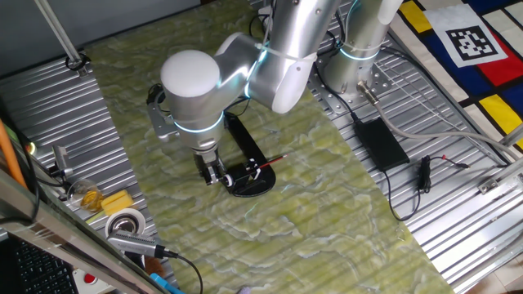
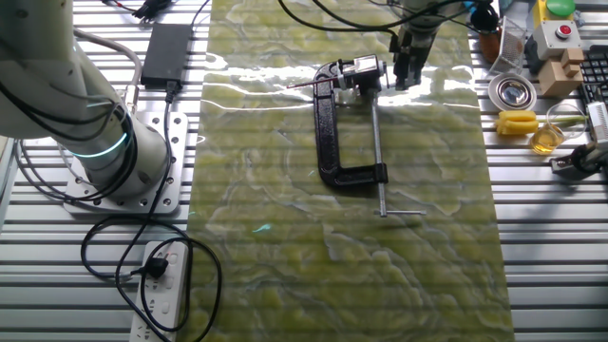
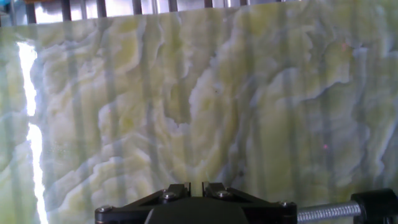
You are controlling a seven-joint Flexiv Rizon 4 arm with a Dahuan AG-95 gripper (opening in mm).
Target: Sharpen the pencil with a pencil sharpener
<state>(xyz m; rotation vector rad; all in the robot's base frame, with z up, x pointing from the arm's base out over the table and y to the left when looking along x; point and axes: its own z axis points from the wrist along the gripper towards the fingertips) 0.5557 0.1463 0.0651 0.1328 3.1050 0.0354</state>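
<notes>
Pencil first: I judged the thin short red pencil with a dark tip (image 1: 270,162) to be light, stiff along its length, brittle at the lead, and prone to roll. Best hold would be mid-shaft or toward the blunt end, squeezed across the shaft, never near the tip. In one fixed view it lay tilted, one end at the black oval base (image 1: 251,180) of the clamp (image 2: 348,128), the other end sticking out past the base rim. In the other fixed view it was a thin line (image 2: 302,84) running out from the small white and silver parts at the clamp head.

The clamp was a black C-shaped loop frame with a long silver rod, flat on the green marbled mat (image 2: 285,266). It looked rigid and heavy enough to stay put under light push, though that's a guess.

The two-finger gripper (image 1: 214,172) hung just beside the base. In the hand view the black fingertips (image 3: 176,190) sat close together, narrow gap, nothing between them. The silver threaded rod (image 3: 326,212) showed at lower right.
</notes>
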